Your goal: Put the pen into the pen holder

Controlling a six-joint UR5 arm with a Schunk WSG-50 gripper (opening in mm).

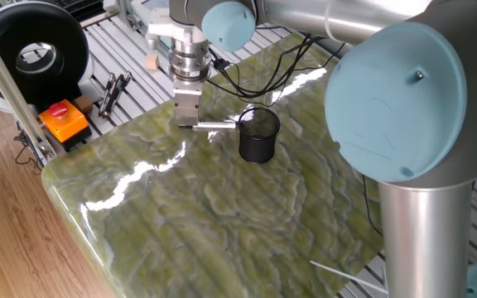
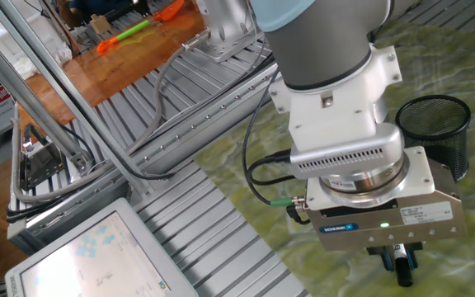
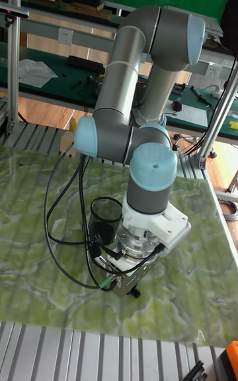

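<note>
The pen (image 1: 214,126), white-barrelled with black ends, lies flat on the green marble table, one end close beside the pen holder (image 1: 258,136), a black mesh cup standing upright. My gripper (image 1: 187,122) points straight down over the pen's far end, and its fingers are shut on that end. In the other fixed view the gripper (image 2: 401,261) has the pen's black tip (image 2: 403,272) pinched between its two fingers, with the pen holder (image 2: 435,130) behind it. The tall fixed view shows the gripper (image 3: 127,286) low on the table in front of the pen holder (image 3: 106,218).
An orange box with a red button (image 1: 63,118) sits at the table's left corner. Several dark pens (image 1: 113,89) lie on the grooved metal beyond it, near a black reel (image 1: 31,50). Black cables (image 1: 247,79) trail over the table behind the cup.
</note>
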